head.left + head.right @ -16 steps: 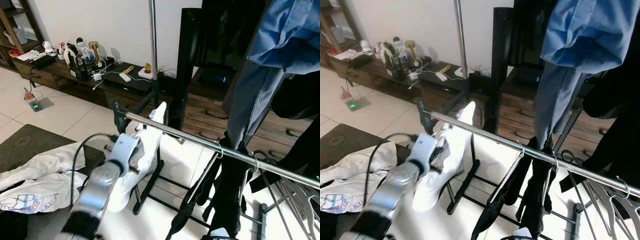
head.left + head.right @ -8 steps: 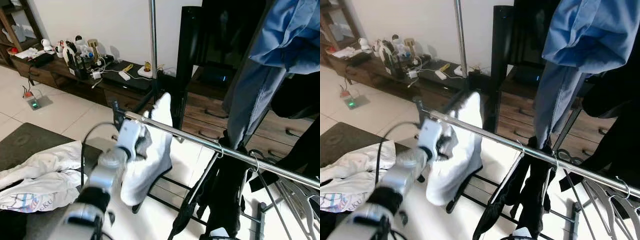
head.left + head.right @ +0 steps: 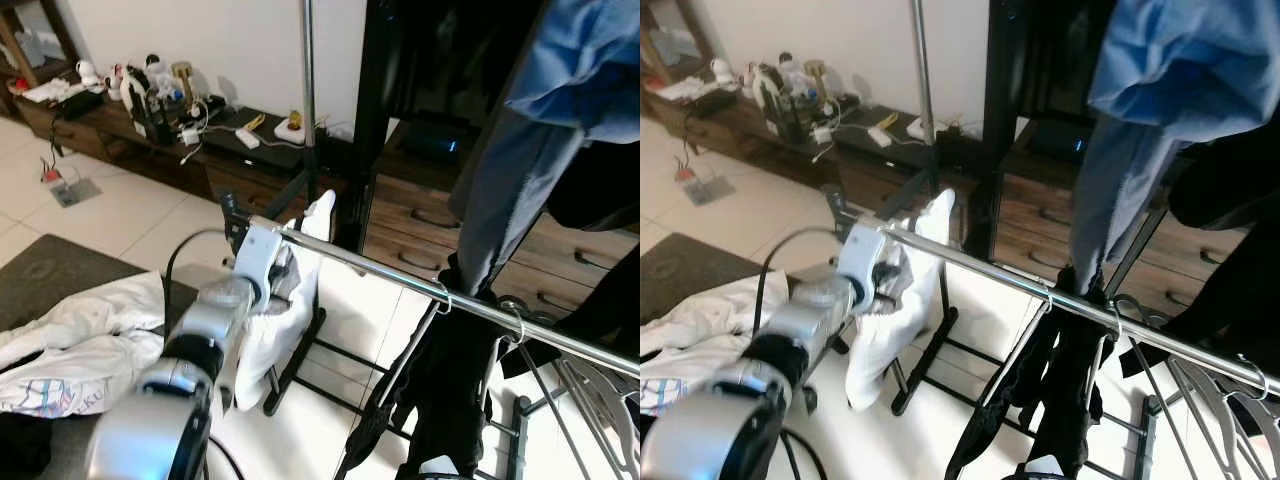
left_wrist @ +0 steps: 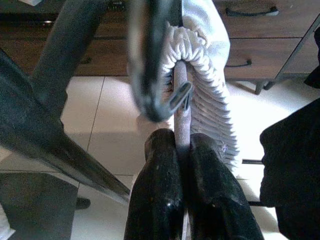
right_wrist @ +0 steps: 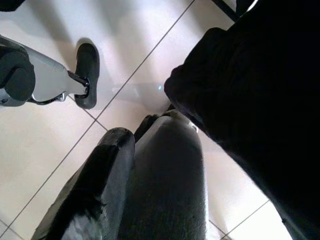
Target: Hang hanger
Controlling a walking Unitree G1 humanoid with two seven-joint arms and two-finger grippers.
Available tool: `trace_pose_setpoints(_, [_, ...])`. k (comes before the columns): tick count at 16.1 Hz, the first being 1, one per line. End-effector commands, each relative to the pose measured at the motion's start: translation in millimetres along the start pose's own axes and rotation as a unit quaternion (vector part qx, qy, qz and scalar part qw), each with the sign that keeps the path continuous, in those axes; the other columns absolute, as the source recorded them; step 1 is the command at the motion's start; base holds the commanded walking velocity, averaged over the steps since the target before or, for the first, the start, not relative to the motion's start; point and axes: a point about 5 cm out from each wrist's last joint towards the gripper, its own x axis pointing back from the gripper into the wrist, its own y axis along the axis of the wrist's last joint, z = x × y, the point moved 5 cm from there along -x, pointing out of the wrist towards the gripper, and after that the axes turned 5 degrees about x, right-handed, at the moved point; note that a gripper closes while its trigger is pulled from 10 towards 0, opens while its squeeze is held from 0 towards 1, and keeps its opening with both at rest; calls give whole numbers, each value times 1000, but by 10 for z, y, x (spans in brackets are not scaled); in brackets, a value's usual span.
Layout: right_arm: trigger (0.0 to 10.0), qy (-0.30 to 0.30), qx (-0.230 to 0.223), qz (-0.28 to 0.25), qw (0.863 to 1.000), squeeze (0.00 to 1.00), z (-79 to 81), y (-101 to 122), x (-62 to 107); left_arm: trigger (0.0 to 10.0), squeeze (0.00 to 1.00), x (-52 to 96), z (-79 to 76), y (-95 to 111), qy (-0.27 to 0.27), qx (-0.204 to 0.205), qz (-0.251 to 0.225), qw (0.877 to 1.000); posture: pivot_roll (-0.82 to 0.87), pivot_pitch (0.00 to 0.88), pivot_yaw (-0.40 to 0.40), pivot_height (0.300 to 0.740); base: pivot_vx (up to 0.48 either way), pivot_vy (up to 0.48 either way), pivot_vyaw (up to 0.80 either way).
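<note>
Half done: your left end effector (image 4: 182,150) clenches the hanger (image 4: 181,95) just below the rail (image 3: 400,283), hook not yet seated.

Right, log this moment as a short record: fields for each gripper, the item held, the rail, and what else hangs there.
left gripper: raised at the near end of the rail, fingers closed on the hanger's thin stem
held item: hanger carrying a white garment, which drapes down under the rail
rail: chrome clothes rail running across the view, slanting down to the right
hook on rail: cannot tell
also on rail: black garments on wire hangers; blue shirt higher up
right gripper: down by the tiled floor, fingers together, beside dark cloth
dark surface at left: white clothes pile
</note>
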Motion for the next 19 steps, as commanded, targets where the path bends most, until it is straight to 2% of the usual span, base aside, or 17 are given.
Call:
trace_pose_setpoints(1, [10000,1,-3,14,1000,0,-7,-98,8,10000,0,-7,-2,-1,0,4,5,1000,-42,197,-52,740,0,0,0])
trace_pose_setpoints(4, [10000,2,-3,16,1000,0,-9,-114,10,10000,0,-23,-33,-60,-5,11,26,1000,-42,208,-52,740,0,0,0])
trace_pose_setpoints(9, [10000,2,-4,17,1000,0,-7,-131,12,10000,0,-36,-45,-18,-6,6,30,1000,-45,211,-51,740,0,0,0])
trace_pose_setpoints(11, [10000,3,-3,18,1000,0,2,-134,10,10000,0,-26,-85,-212,-16,11,71,997,-43,207,-49,740,0,0,0])
trace_pose_setpoints(13, [10000,4,-3,18,1000,0,6,-134,10,10000,0,-18,-62,-268,-9,20,74,997,-42,203,-47,740,0,0,0])
trace_pose_setpoints(14, [10000,5,-3,18,1000,0,9,-132,9,10000,63,-11,-28,-281,0,29,68,997,-39,199,-47,740,0,0,0])
trace_pose_setpoints(15, [10000,5,-3,18,1000,0,9,-131,9,10000,827,-9,-15,-278,3,34,63,997,-38,197,-46,740,0,0,0])
trace_pose_setpoints(16, [10000,5,-2,18,1000,0,9,-129,9,10000,1000,-7,-6,-265,3,40,56,998,-36,191,-45,740,0,0,0])
trace_pose_setpoints(19, [10000,5,-2,17,1000,0,8,-122,9,10000,1000,-13,-10,-174,-1,48,31,998,-36,184,-45,740,0,0,0])
